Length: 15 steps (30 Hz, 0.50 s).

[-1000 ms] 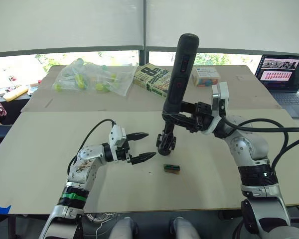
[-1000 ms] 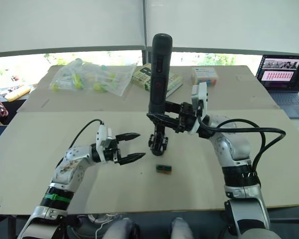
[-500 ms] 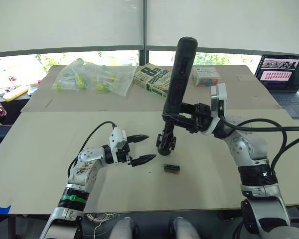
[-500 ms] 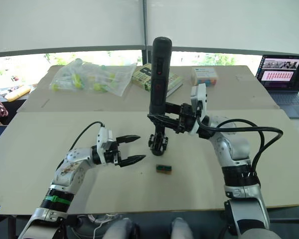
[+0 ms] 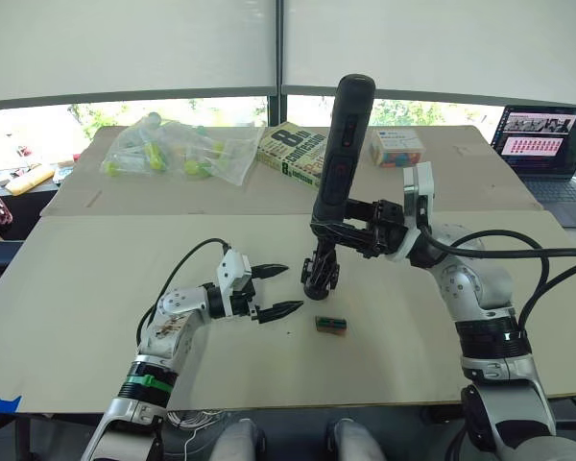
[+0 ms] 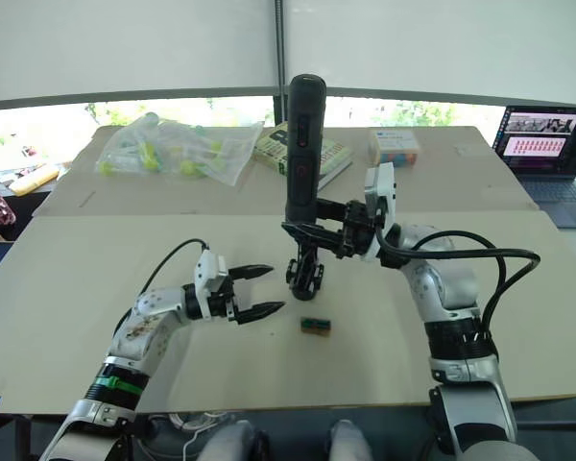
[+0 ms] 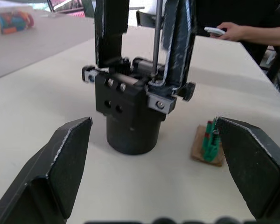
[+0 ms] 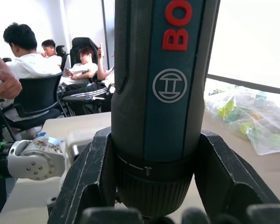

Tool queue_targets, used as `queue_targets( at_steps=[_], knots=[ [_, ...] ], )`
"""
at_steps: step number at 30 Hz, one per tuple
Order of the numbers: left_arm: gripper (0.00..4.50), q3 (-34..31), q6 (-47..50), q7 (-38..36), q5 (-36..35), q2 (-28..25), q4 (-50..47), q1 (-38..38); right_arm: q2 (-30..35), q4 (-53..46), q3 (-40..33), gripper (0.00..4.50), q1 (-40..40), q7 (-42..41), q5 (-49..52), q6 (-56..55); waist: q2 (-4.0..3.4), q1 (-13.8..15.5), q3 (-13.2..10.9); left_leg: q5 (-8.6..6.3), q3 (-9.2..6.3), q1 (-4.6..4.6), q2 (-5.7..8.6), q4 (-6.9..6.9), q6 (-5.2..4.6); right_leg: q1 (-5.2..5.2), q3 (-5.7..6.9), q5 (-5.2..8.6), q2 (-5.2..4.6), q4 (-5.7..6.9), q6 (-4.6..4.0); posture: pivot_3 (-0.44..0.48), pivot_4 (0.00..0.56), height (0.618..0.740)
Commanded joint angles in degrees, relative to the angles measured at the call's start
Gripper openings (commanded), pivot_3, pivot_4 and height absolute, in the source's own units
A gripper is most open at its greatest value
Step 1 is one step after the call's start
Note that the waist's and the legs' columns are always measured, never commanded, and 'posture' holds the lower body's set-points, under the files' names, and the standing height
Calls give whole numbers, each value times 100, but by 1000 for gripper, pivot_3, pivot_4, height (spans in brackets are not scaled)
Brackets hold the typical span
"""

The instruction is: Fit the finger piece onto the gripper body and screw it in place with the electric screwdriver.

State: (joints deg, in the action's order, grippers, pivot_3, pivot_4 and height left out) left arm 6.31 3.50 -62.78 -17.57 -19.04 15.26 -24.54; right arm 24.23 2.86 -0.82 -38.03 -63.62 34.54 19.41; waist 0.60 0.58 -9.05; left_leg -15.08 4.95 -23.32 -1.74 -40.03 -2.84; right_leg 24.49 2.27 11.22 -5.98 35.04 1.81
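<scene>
The gripper body [image 5: 319, 275] stands on the table's middle, a black block on a round base [image 7: 133, 116]. Two black fingers rise from its top, and I cannot tell which is the finger piece. The electric screwdriver [image 5: 342, 144] is held nearly upright above it, with my right gripper [image 5: 338, 227] shut around its lower end [image 8: 163, 93]. Its thin bit [image 7: 156, 37] comes down onto the body beside one upright finger [image 7: 179, 42]. My left gripper [image 5: 276, 291] is open, a short way left of the body, with nothing between its fingers [image 7: 60, 158].
A small green-brown box [image 5: 331, 325] lies just in front of the gripper body. At the back are a bag of yellow-green items [image 5: 173, 149], a book [image 5: 293, 152], a colourful box [image 5: 396, 147] and a laptop [image 5: 547, 154]. People sit beyond the table [image 8: 23, 60].
My left gripper has shifted slightly right and nearer, still open. The screwdriver's top has leaned a little to the left; its bit stays on the gripper body.
</scene>
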Motion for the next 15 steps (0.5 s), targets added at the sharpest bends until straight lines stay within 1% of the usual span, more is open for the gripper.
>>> queue_targets(
  at_steps=[1, 10, 15],
  knots=[
    [4500, 92, -189, 141, 193, 125, 222, -246, -3, -262, -153, 1941, -121, -53, 92, -169, 0, 0, 0, 0, 0, 0, 0, 0, 0, 0, 0, 0, 0, -1, 0, 0, 150, 740],
    [4500, 355, -504, 266, 614, 411, 959, -679, 25, -357, -141, 1941, -52, -57, 77, -162, 1, -5, -1, 0, 0, -2, 2, 1, -1, 1, 1, 0, 0, 1, 0, 0, 150, 740],
    [4500, 373, -651, 413, 765, 618, 1424, -951, 36, -382, -132, 1941, -26, -57, 58, -166, 3, -1, -1, -1, 0, -4, 3, 0, -1, 1, 2, 0, -1, -1, 1, 0, 150, 740]
  ],
)
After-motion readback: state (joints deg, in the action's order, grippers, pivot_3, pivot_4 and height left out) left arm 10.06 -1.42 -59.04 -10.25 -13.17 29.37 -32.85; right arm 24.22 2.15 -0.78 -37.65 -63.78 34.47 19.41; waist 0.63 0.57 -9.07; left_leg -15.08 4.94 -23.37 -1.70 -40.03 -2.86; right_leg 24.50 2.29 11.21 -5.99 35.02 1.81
